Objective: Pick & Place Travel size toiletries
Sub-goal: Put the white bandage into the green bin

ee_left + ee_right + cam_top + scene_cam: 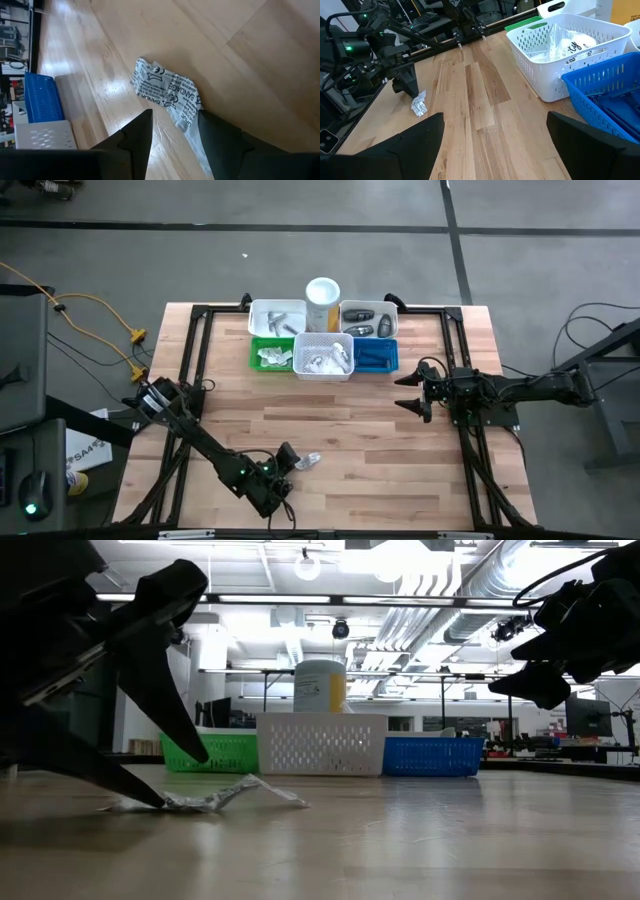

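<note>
One toiletry packet, crinkly white with dark print, lies flat on the wood near the table's near edge. My left gripper slants down over it from the near left and is open, its fingers on either side of the packet's near end. In the low view the packet stretches away from the lower fingertip. My right gripper hangs open above the table's right side, nothing between its fingers. More toiletries fill the bins at the far edge. My left gripper has one finger lying along the edge of the packet's near end. The other finger stands clear of the packet, with bare wood between them. The fingers slant down from the near left. The packet lies flat on the table.
A white bin, a green bin and a blue bin stand in a row at the far middle. Behind them are two more white bins and a tall white-and-yellow cylinder. Bare wood lies between packet and bins.
</note>
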